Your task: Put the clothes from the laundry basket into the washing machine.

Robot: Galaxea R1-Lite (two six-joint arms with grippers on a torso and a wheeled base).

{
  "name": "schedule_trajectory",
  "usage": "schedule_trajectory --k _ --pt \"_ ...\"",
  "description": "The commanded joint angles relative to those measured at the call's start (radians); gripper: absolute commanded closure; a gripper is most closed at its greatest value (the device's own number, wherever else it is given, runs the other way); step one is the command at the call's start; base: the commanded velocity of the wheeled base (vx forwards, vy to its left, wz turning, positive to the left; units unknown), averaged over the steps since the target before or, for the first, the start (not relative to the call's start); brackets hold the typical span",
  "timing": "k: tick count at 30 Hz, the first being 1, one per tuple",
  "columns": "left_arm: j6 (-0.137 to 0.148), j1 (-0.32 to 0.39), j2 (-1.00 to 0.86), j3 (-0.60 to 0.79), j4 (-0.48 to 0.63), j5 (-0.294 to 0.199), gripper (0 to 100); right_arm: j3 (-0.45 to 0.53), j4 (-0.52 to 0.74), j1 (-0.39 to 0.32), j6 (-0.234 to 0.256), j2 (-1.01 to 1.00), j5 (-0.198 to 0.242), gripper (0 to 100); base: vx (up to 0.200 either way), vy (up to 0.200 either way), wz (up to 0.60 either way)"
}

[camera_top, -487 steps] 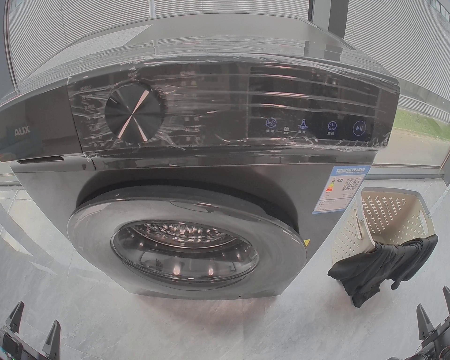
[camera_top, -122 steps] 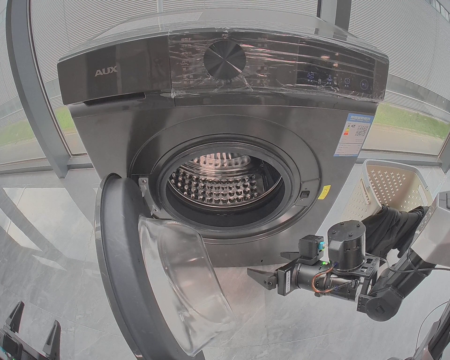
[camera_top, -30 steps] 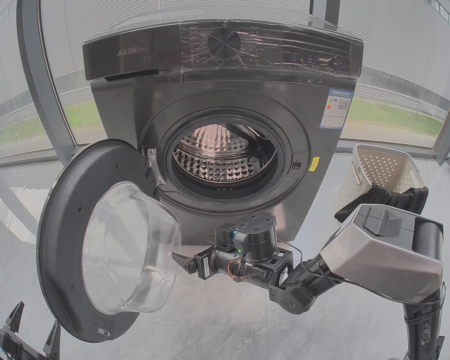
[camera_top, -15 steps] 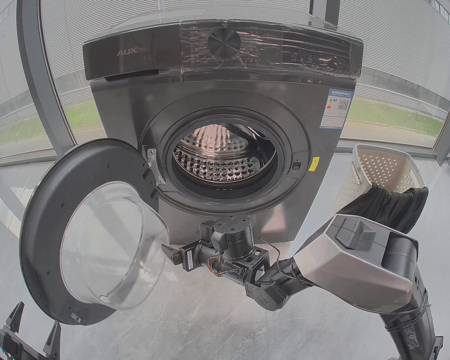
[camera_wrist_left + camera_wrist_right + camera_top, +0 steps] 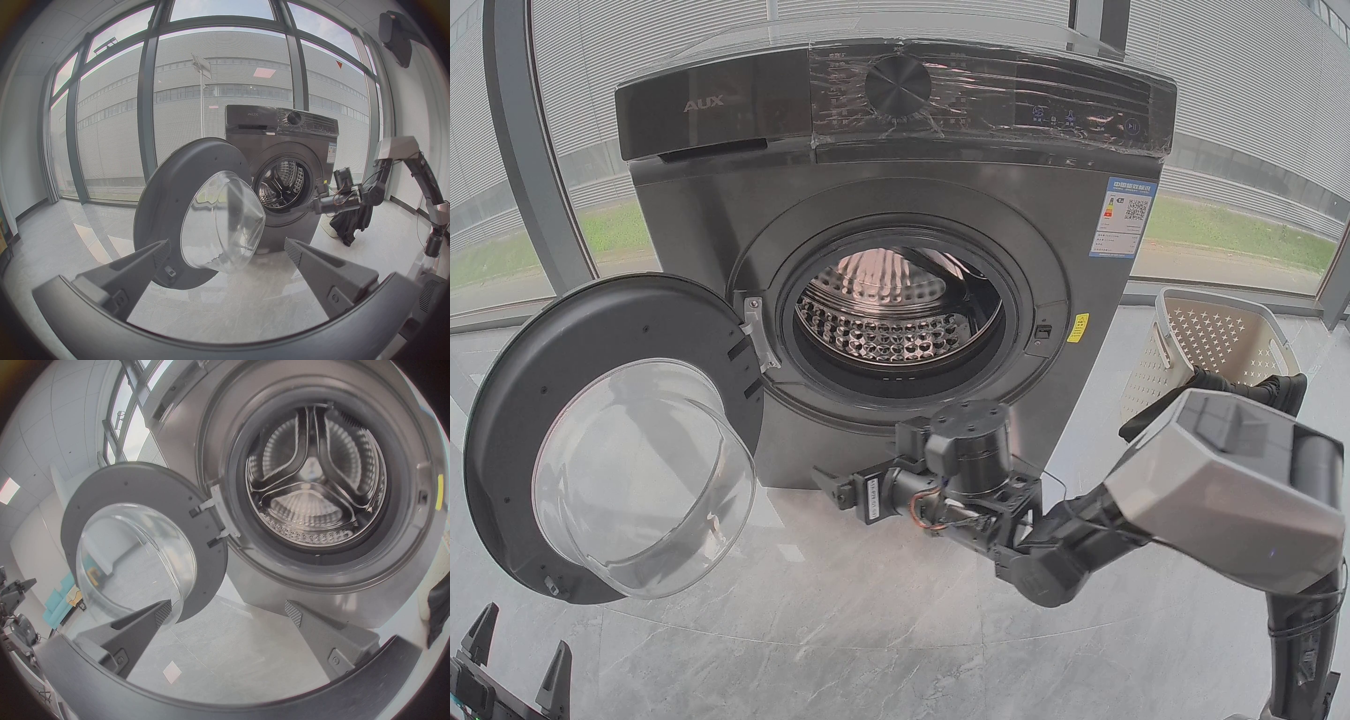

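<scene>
washing machine (image 5: 891, 187) door (image 5: 591, 356) open wide | black clothes (image 5: 1286, 387) draped over laundry basket (image 5: 1200, 323) rim, right of machine | right hand (image 5: 830, 486) spread, empty, low before the drum opening | left hand (image 5: 226, 244) spread, empty

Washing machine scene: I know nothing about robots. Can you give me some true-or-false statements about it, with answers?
The door of the washing machine stands open. True.
Clothes lie inside the drum. False: the drum is empty.
The right gripper holds a garment. False: it is open and empty, low in front of the machine.
Some dark clothes hang over the rim of the laundry basket. True.
The left gripper is open and empty. True.
</scene>
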Motion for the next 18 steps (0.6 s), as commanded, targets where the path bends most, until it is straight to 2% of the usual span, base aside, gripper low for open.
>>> schedule_trajectory --k 1,4,6,9,13,16,17,18 --pt "-0.001 0.000 -0.018 0.016 0.001 -0.001 0 0.277 -0.007 -0.102 -0.043 -0.333 -0.005 0 0.000 0.000 0.00" --pt "-0.001 0.000 -0.018 0.016 -0.001 -0.001 0 0.395 -0.010 -0.162 -0.058 -0.439 -0.003 0 0.000 0.000 0.00" --pt "-0.001 0.000 -0.018 0.016 -0.001 -0.001 0 0.499 -0.016 -0.208 -0.086 -0.548 -0.002 0 0.000 0.000 0.00" --pt "-0.001 0.000 -0.018 0.016 -0.001 -0.001 0 0.608 -0.055 -0.262 -0.087 -0.686 -0.006 0 0.000 0.000 0.00" --pt "-0.003 0.000 -0.018 0.016 -0.001 -0.001 0 0.723 -0.059 -0.320 -0.089 -0.846 -0.008 0 0.000 0.000 0.00" --pt "-0.003 0.000 -0.018 0.016 -0.001 -0.001 0 0.814 -0.053 -0.401 -0.095 -0.961 -0.008 0 0.000 0.000 0.00" --pt "-0.004 0.000 -0.018 0.016 -0.001 -0.003 0 0.866 -0.052 -0.455 -0.097 -1.022 -0.005 0 0.000 0.000 0.00" --pt "-0.004 0.000 -0.018 0.016 -0.001 -0.003 0 0.866 -0.052 -0.455 -0.097 -1.022 -0.005 0 0.000 0.000 0.00"
